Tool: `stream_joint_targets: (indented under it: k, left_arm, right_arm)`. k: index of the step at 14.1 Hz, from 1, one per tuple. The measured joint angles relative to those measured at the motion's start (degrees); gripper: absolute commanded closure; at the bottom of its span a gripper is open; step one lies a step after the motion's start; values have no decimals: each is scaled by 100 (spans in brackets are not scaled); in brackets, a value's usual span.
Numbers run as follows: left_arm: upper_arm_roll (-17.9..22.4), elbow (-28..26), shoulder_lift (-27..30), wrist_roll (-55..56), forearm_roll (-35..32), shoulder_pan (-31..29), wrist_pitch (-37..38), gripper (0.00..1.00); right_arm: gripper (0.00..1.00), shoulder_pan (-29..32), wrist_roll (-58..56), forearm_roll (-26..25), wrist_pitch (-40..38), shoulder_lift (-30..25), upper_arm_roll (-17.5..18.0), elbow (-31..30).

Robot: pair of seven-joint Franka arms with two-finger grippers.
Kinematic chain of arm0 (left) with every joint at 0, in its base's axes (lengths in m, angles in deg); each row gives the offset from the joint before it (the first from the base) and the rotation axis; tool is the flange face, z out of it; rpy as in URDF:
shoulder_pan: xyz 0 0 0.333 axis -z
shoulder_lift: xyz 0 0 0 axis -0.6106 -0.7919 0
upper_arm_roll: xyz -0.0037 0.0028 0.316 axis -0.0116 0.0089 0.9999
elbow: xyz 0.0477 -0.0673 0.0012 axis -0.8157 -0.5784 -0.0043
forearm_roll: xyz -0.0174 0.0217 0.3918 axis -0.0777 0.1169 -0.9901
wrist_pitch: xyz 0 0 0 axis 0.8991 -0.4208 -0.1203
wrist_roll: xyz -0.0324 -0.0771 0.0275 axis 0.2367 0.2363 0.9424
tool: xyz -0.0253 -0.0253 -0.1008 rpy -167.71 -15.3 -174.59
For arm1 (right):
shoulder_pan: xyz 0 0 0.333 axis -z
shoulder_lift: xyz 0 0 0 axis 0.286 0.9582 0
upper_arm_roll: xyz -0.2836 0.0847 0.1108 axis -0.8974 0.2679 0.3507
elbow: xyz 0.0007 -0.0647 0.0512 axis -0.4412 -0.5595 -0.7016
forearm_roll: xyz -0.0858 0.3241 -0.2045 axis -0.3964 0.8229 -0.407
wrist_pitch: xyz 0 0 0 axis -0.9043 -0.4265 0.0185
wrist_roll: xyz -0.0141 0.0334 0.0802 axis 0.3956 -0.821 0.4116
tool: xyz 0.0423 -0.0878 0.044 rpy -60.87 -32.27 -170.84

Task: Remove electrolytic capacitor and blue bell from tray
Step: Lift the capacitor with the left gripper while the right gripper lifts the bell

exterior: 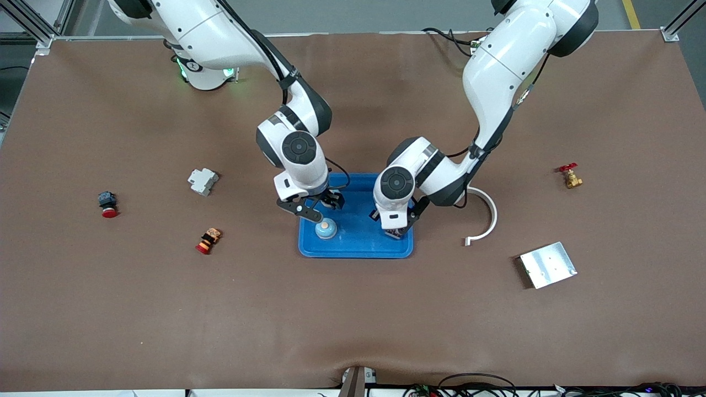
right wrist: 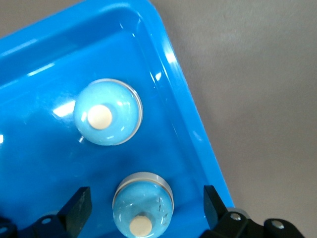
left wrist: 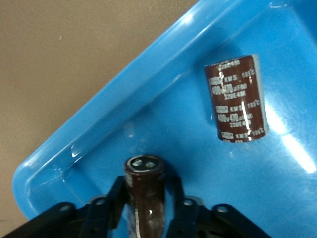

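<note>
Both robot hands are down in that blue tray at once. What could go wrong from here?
1. The left gripper is closing on one capacitor near its end, so it might tilt or slip when lifted.
2. A second capacitor lies close by in the tray and could get bumped.
3. The right gripper is open around one blue bell, with another bell beside it and the tray's rim close; a finger could catch either.

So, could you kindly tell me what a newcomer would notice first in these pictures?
Both arms reach down into the bright-blue tray mid-table. The left gripper is closing on a brown electrolytic capacitor, with a second capacitor lying in the tray beside it. The right gripper hangs open around one blue bell, with another bell in the tray beside it.
</note>
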Motion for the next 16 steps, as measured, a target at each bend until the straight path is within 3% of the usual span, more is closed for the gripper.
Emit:
stream_joint_targets:
  k: [8, 12, 16]
  left_arm:
    - [5, 17, 55, 4, 0, -12, 56, 100]
    - [10, 74, 472, -42, -10, -133, 505, 100]
    - [9, 32, 925, -912, -11, -476, 1097, 100]
  right_arm:
    - [0, -200, 304, 0, 292, 305, -1, -2]
    - [0, -266, 363, -1, 315, 322, -1, -2]
    - [0, -270, 378, -2, 338, 355, -2, -2]
